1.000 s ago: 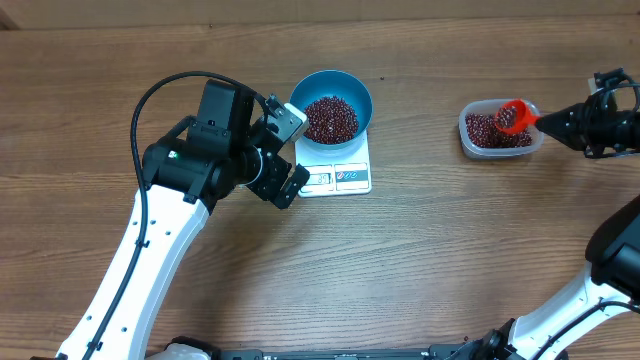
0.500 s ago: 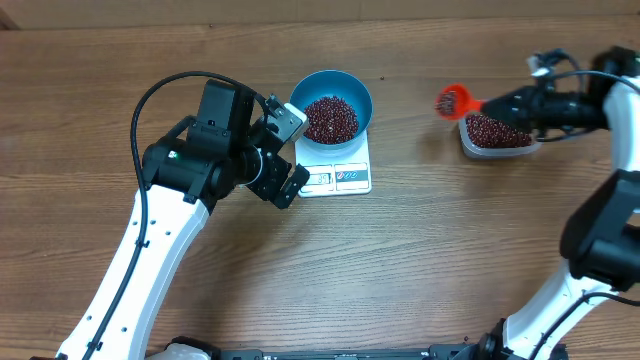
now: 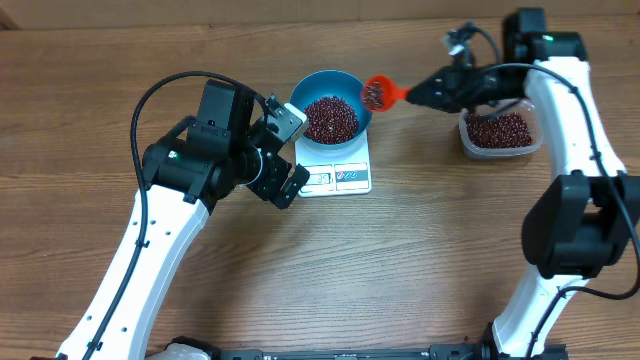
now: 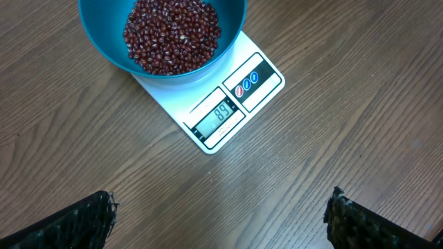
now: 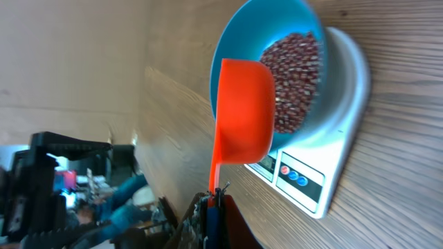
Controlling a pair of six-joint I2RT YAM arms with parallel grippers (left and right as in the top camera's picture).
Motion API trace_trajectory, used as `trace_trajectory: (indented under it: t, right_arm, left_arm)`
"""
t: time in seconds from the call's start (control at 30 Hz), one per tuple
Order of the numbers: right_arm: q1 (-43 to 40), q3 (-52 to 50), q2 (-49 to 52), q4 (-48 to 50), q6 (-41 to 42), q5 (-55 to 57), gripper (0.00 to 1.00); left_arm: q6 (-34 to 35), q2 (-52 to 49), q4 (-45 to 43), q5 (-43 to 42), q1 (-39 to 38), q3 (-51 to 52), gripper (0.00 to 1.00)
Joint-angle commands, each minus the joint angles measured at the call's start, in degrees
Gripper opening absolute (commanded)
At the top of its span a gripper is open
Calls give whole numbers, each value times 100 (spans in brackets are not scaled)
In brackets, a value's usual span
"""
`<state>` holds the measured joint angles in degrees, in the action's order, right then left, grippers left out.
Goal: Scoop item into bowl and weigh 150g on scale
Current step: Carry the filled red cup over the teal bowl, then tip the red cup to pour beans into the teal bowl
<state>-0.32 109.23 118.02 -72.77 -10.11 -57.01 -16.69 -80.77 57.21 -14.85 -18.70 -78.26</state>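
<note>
The blue bowl [image 3: 352, 92] stands on the white scale [image 3: 345, 178] and holds a heap of dark red-brown beans [image 3: 330, 118]. My right gripper [image 3: 420, 96] is shut on the handle of a red scoop [image 3: 377, 92]. The scoop carries beans and hovers at the bowl's right rim. In the right wrist view the scoop [image 5: 242, 111] shows its underside in front of the bowl [image 5: 270, 24], the beans [image 5: 294, 76] and the scale [image 5: 339, 159]. My left gripper [image 3: 297, 152] hangs open just left of the scale, with nothing between its fingers. In the left wrist view the scale [image 4: 208, 104] has its display lit.
A clear plastic tub [image 3: 468, 142] with more beans stands at the right of the wooden table, under my right forearm. My left arm reaches across the table's left half up to the scale.
My right arm has carried the loaded scoop leftward from the clear tub to the bowl's right rim. The left arm has not moved.
</note>
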Motion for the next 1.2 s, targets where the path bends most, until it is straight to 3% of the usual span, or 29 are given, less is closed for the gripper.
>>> trace_trajectory:
  t: [0.0, 0.37, 0.73, 1.17]
  right_arm:
    - [389, 424, -197, 79, 369, 529, 4]
    - [1770, 1513, -199, -24, 734, 3685, 4]
    - [3056, 1641, -199, -9, 730, 7014, 4]
    - [3211, 1641, -199, 98, 708, 7038, 4]
  left_arm:
    - [39, 63, -24, -109, 31, -118, 99]
    - [39, 63, -24, -109, 31, -120, 100]
    - [39, 63, -24, -109, 31, -118, 100]
    - [39, 63, -24, -109, 31, -118, 100]
